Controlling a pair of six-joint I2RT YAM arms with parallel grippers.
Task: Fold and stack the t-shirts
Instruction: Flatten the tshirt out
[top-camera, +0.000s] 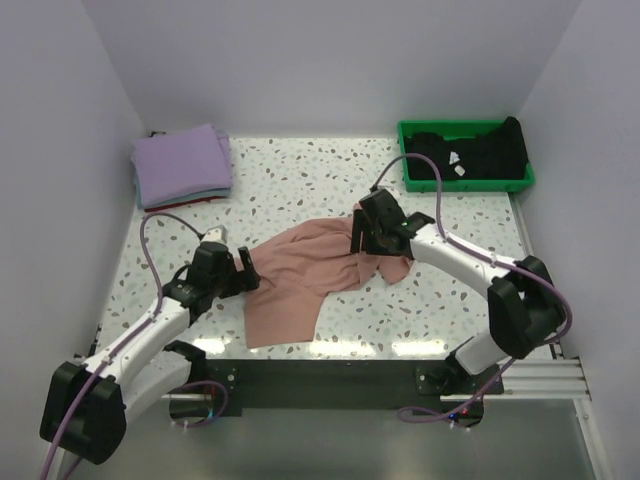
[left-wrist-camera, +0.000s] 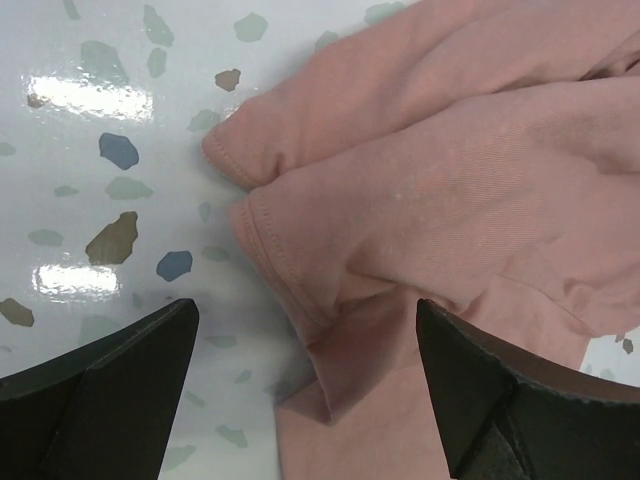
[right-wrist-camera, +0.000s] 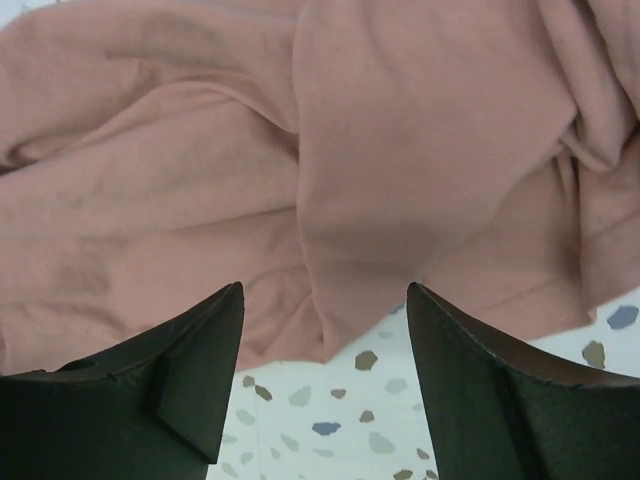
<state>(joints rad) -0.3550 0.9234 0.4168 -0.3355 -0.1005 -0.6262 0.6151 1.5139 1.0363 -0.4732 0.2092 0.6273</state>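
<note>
Left fingers (left-wrist-camera: 100, 395) spread wide over salmon-pink t-shirt (top-camera: 300, 280) mid-frame on bench (top-camera: 300, 170), right fingers (right-wrist-camera: 500, 400) closing above its right end, lavender t-shirt (top-camera: 182, 162) folded upper left, black t-shirt (top-camera: 485, 150) in green tray (top-camera: 465, 186) upper right

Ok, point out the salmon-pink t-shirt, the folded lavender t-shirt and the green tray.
salmon-pink t-shirt (top-camera: 300, 272): top view, middle of cloth
folded lavender t-shirt (top-camera: 182, 160): top view, upper face
green tray (top-camera: 480, 184): top view, near rim

Lab test booth (white walls (top-camera: 320, 60), speckled table (top-camera: 300, 170)).
</note>
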